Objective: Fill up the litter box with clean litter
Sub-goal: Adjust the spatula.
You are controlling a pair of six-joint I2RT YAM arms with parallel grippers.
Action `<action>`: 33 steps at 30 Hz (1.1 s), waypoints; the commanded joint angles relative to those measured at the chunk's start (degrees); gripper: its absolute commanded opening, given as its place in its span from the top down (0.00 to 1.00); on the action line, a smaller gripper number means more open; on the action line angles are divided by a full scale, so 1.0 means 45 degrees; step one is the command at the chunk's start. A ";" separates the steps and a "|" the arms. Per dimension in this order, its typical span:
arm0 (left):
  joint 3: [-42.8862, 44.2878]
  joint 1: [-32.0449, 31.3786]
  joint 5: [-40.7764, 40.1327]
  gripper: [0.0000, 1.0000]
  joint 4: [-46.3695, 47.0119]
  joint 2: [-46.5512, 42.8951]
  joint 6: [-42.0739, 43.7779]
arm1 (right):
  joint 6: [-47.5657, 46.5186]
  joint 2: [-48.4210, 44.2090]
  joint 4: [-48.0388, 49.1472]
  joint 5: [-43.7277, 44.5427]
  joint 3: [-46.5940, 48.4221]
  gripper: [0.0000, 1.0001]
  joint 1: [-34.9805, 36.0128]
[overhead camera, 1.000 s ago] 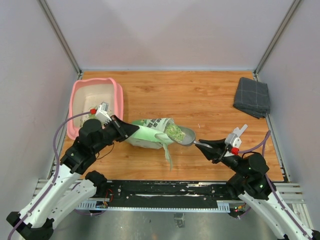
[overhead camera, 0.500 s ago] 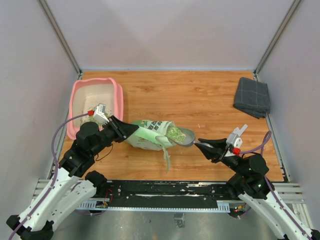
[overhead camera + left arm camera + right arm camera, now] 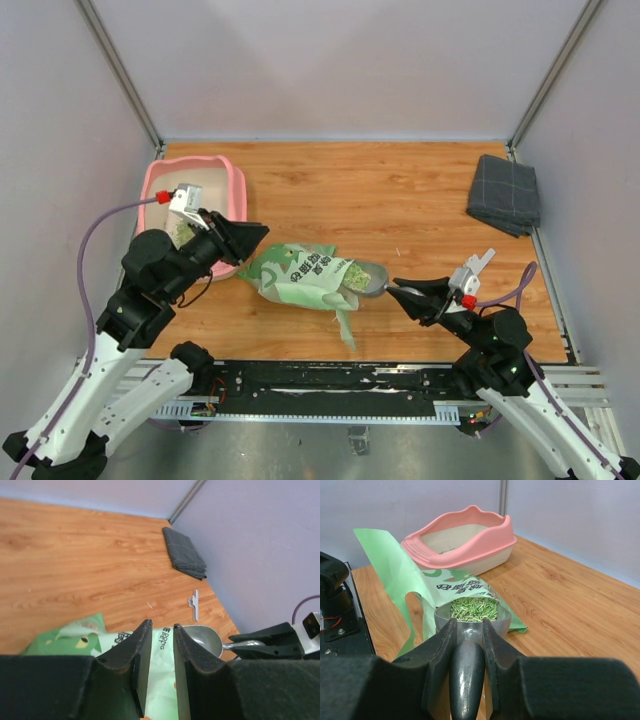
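At the far left of the wooden table (image 3: 420,190) sits the pink plastic rounded-rectangular litter box (image 3: 238,190), pale cream inside. Its near end is partly hidden under the left arm, but some green litter can be made out there from above. The left gripper (image 3: 262,230) hovers just off the box's right rim, clear of the bag. Its black fingers (image 3: 141,642) stand a narrow slit apart with nothing between them — released.

To its right the light green printed plastic bag (image 3: 295,275) lies on its side on the boards, mouth facing right. At that mouth is the litter (image 3: 474,608), small green granules in a loose heap. The heap fills the bowl of the grey metal scoop (image 3: 375,274), which sits at the bag's opening.

The right gripper (image 3: 469,625) is clenched on the scoop's handle, one finger on each side, holding it low and about level. That heap is not in the litter box — scoop and box are well apart, with the bag between them.

At the far right edge, near the back corner, lies the dark grey folded cloth (image 3: 503,194).
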 commanded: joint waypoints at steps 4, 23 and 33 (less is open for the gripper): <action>0.1193 -0.0125 0.3860 0.75 0.0978 0.2093 0.3938 | 0.0204 -0.0121 0.1158 -0.0100 -0.0184 0.99 -0.0161; 0.0494 -0.6468 0.3854 0.77 0.3965 0.6869 1.0362 | 0.0186 -0.0161 0.0983 -0.0442 -0.0139 0.99 -0.0162; 0.0640 -0.6544 0.4737 0.75 0.3950 0.7948 1.0618 | 0.0147 -0.0164 0.0989 -0.0496 -0.0061 0.99 -0.0168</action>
